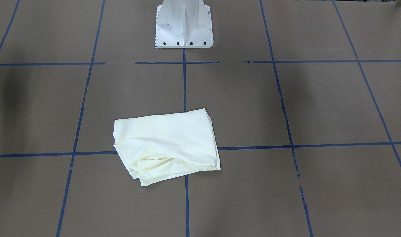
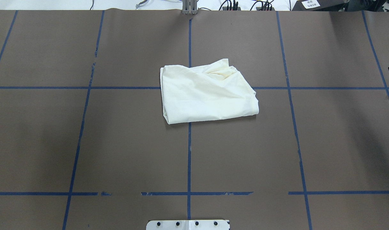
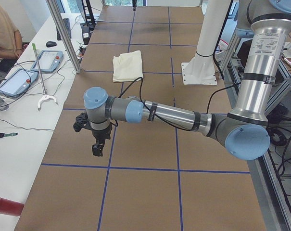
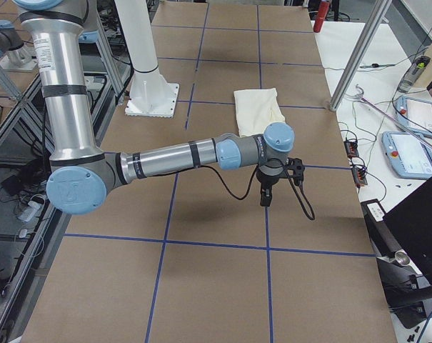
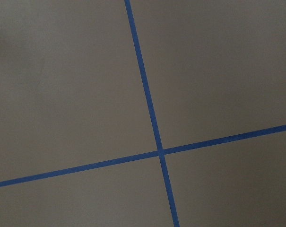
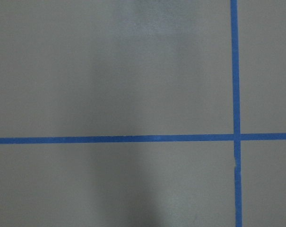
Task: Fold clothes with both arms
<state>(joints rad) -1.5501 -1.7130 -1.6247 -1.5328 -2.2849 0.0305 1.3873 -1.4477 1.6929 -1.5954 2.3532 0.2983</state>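
- Shirt (image 2: 207, 95): folded into a rough rectangle with its plain cream side up, flat on the table (image 2: 85, 143).
- It sits across a crossing of the blue tape lines (image 2: 189, 153) near the table's middle, straight out from the white pedestal base (image 1: 184, 26) and apart from it.
- The cloth is smooth on the side nearest the robot. On the far edge, toward the robot's right, it is bunched and creased, with layered hems showing.
- Left arm (image 3: 174, 115): stretched low and level over the table's left end.
- Left gripper (image 3: 98, 147): hangs pointing down above the brown surface, well apart from the shirt. It holds nothing, but it shows only from the side, so I cannot tell how far its fingers are spread.
- Right arm (image 4: 173, 153): the same pose at the opposite end of the table.
- Right gripper (image 4: 265, 196): points down, clear of the surface and well apart from the shirt. It holds nothing either, and I cannot tell its opening.
- Both wrist cameras show only brown table and a tape crossing.
- Side bench: teach pendants (image 3: 51, 60), with a seated person (image 3: 3, 33) at its edge.
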